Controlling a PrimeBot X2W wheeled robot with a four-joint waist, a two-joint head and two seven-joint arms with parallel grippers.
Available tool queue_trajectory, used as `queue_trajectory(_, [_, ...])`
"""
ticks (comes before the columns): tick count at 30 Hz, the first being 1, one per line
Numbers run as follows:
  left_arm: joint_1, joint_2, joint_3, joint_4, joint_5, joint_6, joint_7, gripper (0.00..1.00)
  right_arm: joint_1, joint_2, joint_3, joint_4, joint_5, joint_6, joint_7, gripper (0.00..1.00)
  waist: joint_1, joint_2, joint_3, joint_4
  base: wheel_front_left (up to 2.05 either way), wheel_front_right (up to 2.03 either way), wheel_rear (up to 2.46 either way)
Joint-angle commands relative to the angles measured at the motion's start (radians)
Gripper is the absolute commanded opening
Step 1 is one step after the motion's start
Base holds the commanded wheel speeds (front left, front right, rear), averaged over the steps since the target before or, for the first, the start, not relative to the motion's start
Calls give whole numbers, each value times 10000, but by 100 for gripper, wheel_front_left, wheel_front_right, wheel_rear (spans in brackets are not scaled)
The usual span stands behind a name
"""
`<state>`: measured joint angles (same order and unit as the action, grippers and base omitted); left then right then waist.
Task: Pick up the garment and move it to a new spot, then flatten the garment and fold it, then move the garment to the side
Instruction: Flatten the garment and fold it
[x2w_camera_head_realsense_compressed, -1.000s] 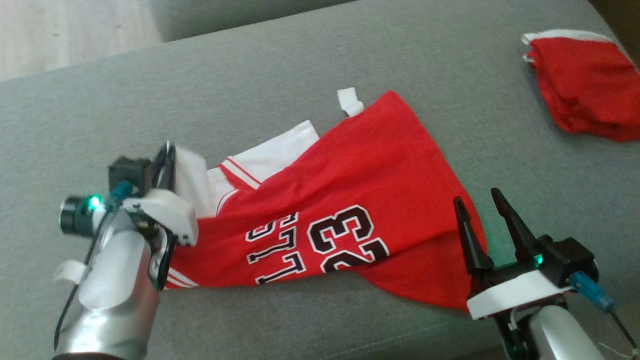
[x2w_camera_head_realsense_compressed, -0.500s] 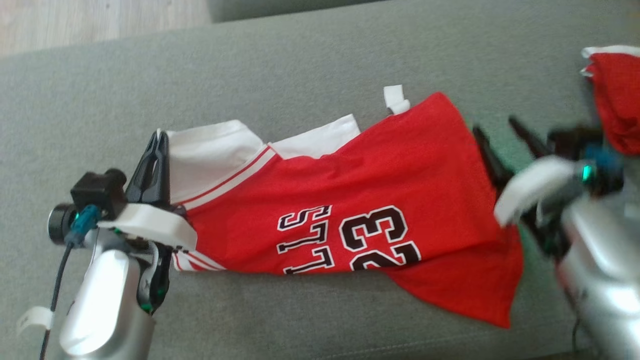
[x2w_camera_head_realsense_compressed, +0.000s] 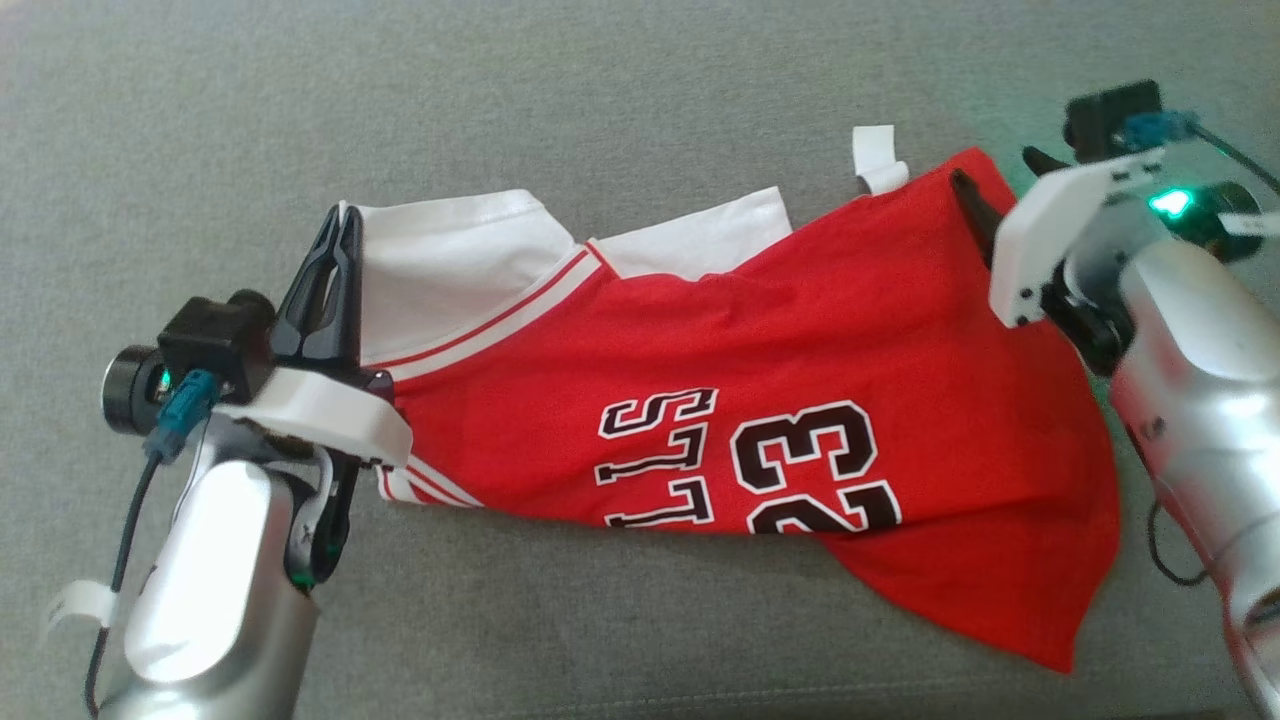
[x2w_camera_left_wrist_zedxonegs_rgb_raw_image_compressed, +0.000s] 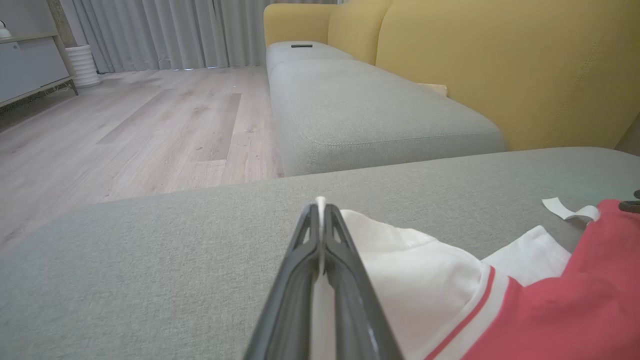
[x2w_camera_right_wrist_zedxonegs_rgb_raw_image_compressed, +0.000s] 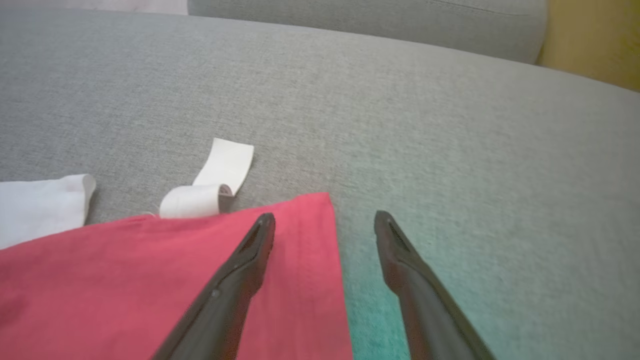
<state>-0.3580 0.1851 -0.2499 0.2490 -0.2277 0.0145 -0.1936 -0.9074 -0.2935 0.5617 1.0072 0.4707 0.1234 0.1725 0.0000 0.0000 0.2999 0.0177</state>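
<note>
Red basketball jersey (x2w_camera_head_realsense_compressed: 760, 380) lies face up and rumpled across a grey sofa cushion (x2w_camera_head_realsense_compressed: 600, 90), white sleeve (x2w_camera_head_realsense_compressed: 450, 270) to the left, hem to the right. Black, white-edged "23" (x2w_camera_head_realsense_compressed: 815, 470) and lettering are partly lost under a fold along the near edge. A white tag (x2w_camera_head_realsense_compressed: 878, 160) curls at the far edge. The left gripper (x2w_camera_head_realsense_compressed: 340, 215) pinches the sleeve's left edge.
</note>
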Motion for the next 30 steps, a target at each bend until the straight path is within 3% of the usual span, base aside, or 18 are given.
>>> queue_trajectory(1, [-431, 338, 263, -370, 153, 53, 0, 0, -412, 201, 258, 46, -46, 73, 59, 100, 0, 0, 86, 77, 0, 0, 0])
queue_trajectory(14, [-561, 439, 16, -410, 263, 111, 15, 0, -1454, 318, 1816, 1610, -396, 73, 525, 100, 0, 0, 204, 263, 0, 0, 0])
queue_trajectory(22, [-635, 485, -55, -331, 233, 114, -10, 0, -1713, 397, 2225, 2011, -241, 73, 780, 100, 0, 0, 262, 341, 0, 0, 0])
queue_trajectory(24, [-641, 490, -92, -303, 227, 108, -11, 0, -1710, 430, 2300, 2019, -101, 73, 790, 80, 0, 0, 258, 372, 0, 0, 0])
queue_trajectory(25, [-646, 504, -97, -291, 216, 102, -13, 0, -1718, 430, 2352, 2011, -45, 73, 787, 47, 0, 0, 263, 382, 0, 0, 0])
queue_trajectory(27, [-668, 541, -91, -259, 190, 93, -21, 0, -1723, 434, 2446, 1970, 91, 73, 756, 0, 0, 0, 267, 392, 0, 0, 0])
queue_trajectory(30, [-699, 592, -67, -194, 155, 106, -35, 0, -1752, 438, 2575, 1889, 313, 73, 726, 0, 0, 0, 242, 356, 0, 0, 0])
